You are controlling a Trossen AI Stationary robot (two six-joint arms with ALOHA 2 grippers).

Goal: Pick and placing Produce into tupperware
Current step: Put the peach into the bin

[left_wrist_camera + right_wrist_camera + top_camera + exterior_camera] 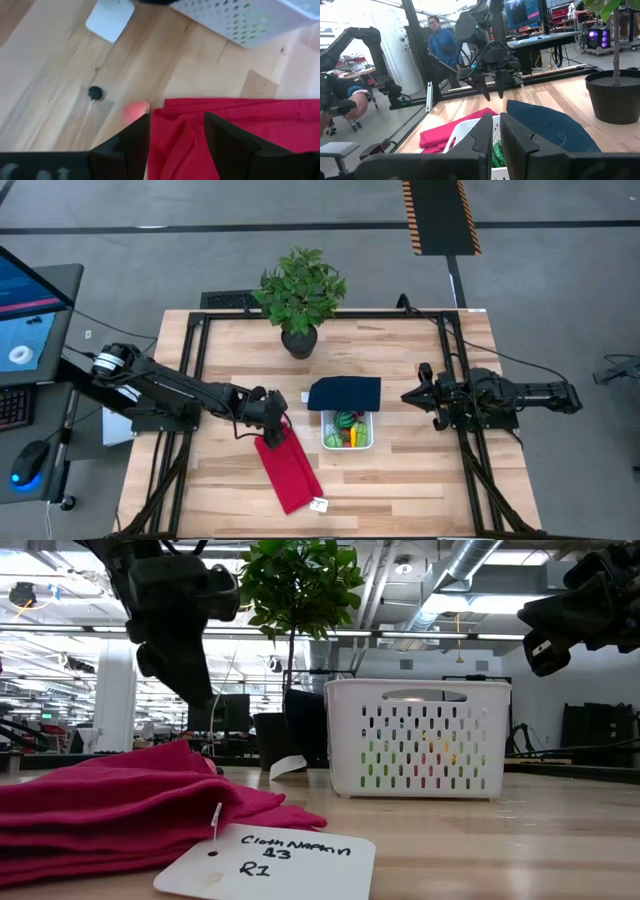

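Note:
The white perforated tupperware (326,442) (420,750) stands mid-table with green, orange and red produce (347,428) inside. Its navy lid (345,392) (550,125) lies over its far rim. My left gripper (272,425) (177,117) (491,92) hangs open over the far end of the red cloth (288,465) (240,120), fingers pointing down, clear of it. A small blurred red thing (135,111), perhaps a berry, lies on the wood beside the cloth's edge. My right gripper (407,395) (496,120) waits, shut, in the air right of the tupperware.
A potted plant (300,300) stands at the far edge. A white card (110,19) lies left of the lid. The cloth's labelled tag (270,865) lies at its near end. A person (442,45) stands beyond the table. Bare wood shows to the right and near side.

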